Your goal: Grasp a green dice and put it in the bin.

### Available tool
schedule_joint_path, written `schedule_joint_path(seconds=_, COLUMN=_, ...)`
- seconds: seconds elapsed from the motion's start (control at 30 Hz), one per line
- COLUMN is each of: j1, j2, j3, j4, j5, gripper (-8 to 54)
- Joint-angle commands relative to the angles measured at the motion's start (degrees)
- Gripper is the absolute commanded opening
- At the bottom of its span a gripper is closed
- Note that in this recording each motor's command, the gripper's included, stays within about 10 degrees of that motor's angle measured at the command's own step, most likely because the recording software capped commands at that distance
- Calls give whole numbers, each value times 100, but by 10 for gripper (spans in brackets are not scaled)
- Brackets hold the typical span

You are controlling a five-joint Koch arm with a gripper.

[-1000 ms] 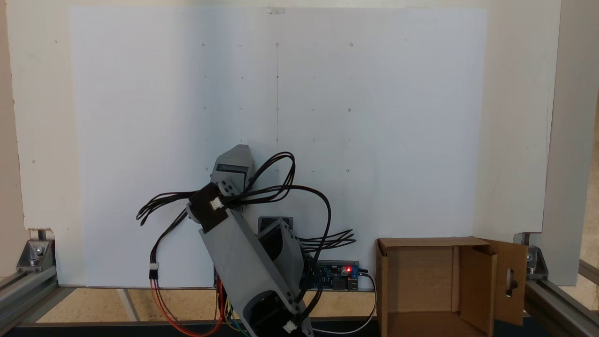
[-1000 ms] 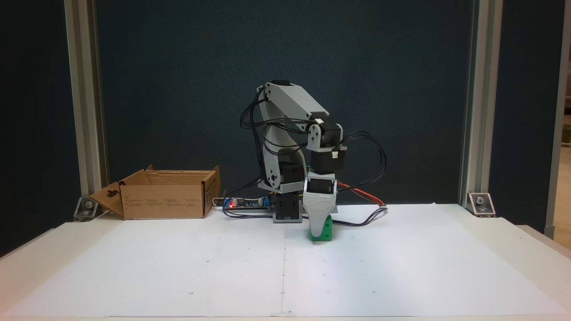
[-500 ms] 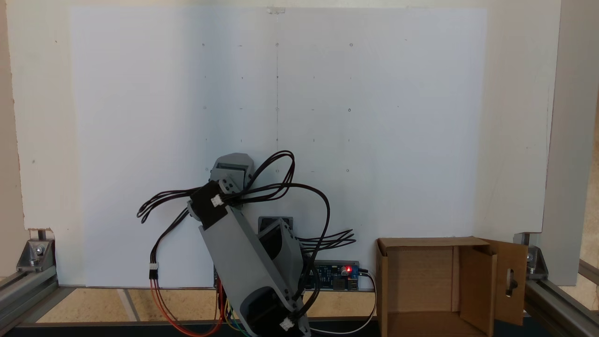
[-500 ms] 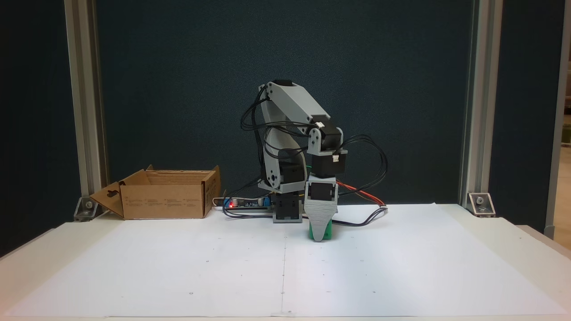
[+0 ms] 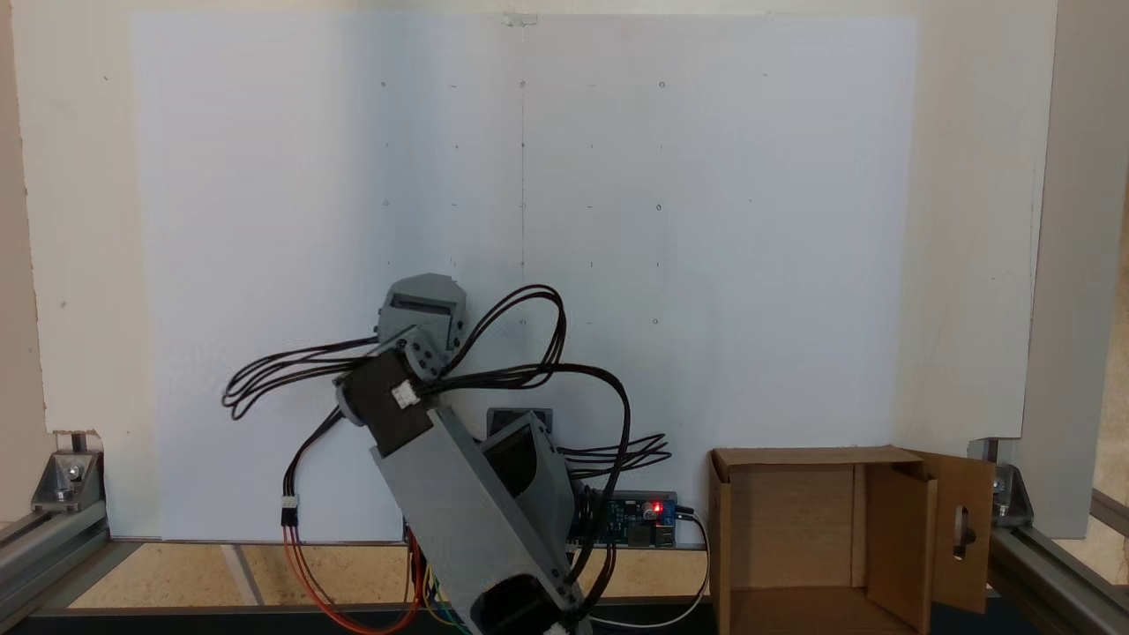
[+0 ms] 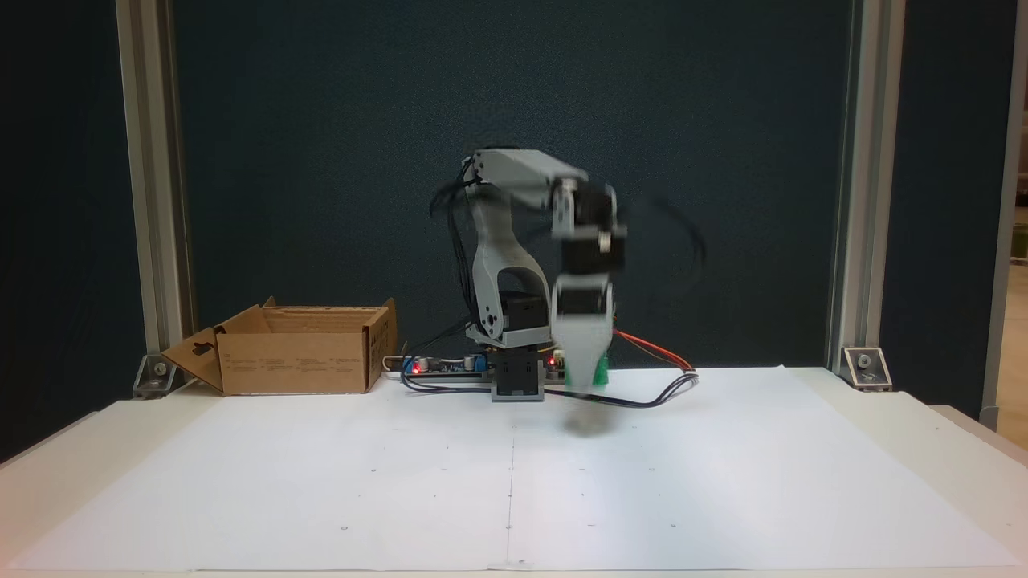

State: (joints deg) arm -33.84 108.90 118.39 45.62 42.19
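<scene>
While blurry mid-frame, the gripper [image 6: 586, 384] looks pinched on the green dice [image 6: 601, 373], lifted off the paper [image 6: 514, 482]. Bin [image 6: 297, 353] sits far left; cables [image 6: 642, 397] trail behind, nothing between.

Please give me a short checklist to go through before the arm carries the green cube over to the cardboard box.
1. Small bright green dice is off the white paper sheet: ok, it hangs above a shadow.
2. Grey gripper firmly shut on the dice: ok, it is held between the fingers.
3. Brown corrugated cardboard box open at the top: ok, its flaps are folded out.
4. Box interior free: ok as far as a fixed view shows.
5. Path over the paper to the box: ok, nothing stands between.
6. Black cables clear of the gripper: cannot tell.
</scene>
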Motion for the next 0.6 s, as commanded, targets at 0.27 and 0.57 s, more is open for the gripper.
schedule_joint_path(seconds=0.27, j1=1942, j2=246, j3=-3375, j4=2637, j5=-791, gripper=114)
schedule_joint_path(seconds=0.57, j1=4983, j2=264, j3=-3375, j4=1898, j5=-2477, gripper=114)
